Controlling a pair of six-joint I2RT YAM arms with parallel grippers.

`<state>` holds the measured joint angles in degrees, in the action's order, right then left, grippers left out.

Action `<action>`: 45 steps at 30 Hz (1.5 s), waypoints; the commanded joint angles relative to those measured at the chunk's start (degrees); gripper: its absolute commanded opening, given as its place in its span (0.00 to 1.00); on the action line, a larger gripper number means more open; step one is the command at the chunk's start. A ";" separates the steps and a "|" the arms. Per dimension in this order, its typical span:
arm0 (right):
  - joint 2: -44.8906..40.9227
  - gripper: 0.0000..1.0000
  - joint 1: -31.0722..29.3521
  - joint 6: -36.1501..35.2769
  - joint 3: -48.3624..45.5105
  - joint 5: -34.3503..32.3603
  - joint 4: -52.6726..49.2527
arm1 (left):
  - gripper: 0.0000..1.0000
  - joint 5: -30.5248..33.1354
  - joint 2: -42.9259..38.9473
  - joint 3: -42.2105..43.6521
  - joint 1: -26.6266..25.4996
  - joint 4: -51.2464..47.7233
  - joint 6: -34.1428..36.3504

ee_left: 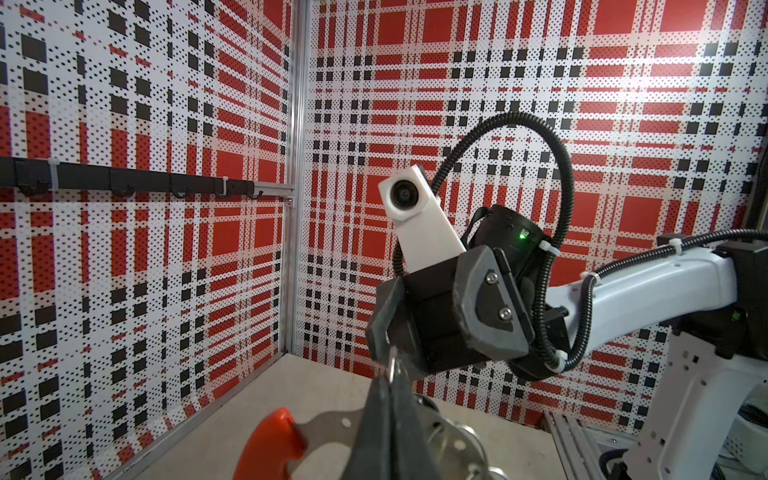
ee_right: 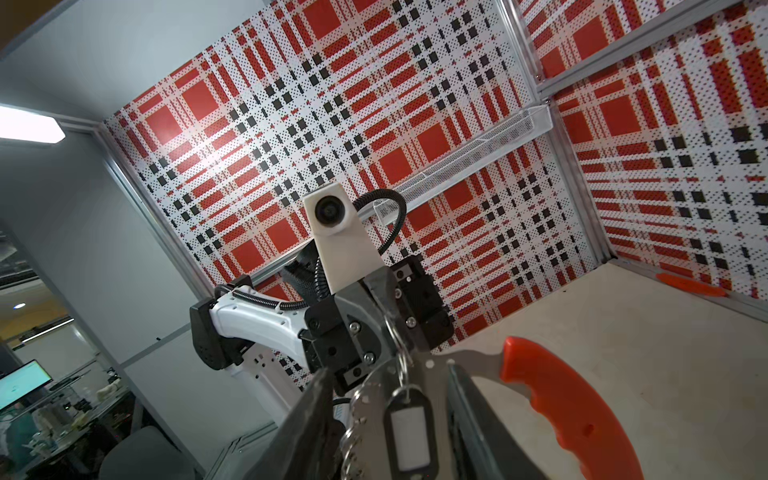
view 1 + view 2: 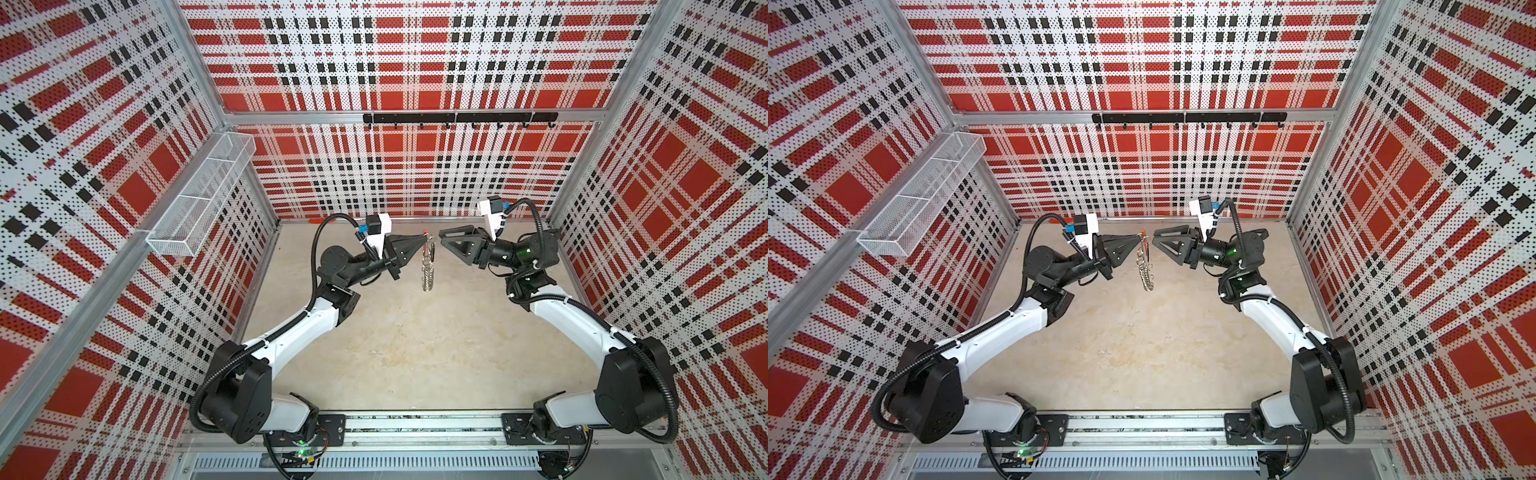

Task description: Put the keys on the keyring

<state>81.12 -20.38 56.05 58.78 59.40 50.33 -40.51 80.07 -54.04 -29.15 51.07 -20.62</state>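
The left pincer point(image 3: 423, 240) is clamped on a metal split ring, with the grey band of the keyring point(image 3: 428, 266) hanging below its tips. It holds the band clear of the bench point(image 3: 415, 357), so that in both top views it hangs edge-on. Facing it, just beside the band, the right pincer point(image 3: 443, 240) has its jaws apart with nothing gripped. In the right wrist view the keys point(image 2: 409, 432) dangle between its two fingers point(image 2: 303, 424), touching neither. Only their black tag point(image 2: 409, 401) with a pale window shows, hung from a split ring point(image 2: 398, 349) that runs up toward the left pincer's tips. I cannot make out the little key itself, nor whether that ring is fully threaded on the band's rim. The band looks like thin, stiff sheet metal, light but slick, so a flat grip across its faces should steady it; the red segment looks the surer handle. The tag seems light, rigid plastic that will swing freely, and is best pinched across its broad faces. The split ring is likely springy and slippery, apt to twist out of blunt fingers.
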 commanded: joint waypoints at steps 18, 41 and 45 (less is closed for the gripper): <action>-0.17 0.25 -1.02 -4.05 2.50 0.44 -3.83 | 0.00 0.72 0.64 -2.30 -1.36 3.86 -2.05; 1.22 0.00 -1.88 -2.32 2.34 0.63 -3.98 | 0.00 1.15 -0.01 3.43 -1.73 19.07 -2.52; 2.21 0.03 -2.97 -1.52 2.65 0.86 -3.83 | 0.00 1.25 0.26 3.91 -1.70 20.87 -2.41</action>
<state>81.76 -22.65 52.93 60.40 59.81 45.82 -38.92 80.82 -50.04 -30.33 64.03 -23.73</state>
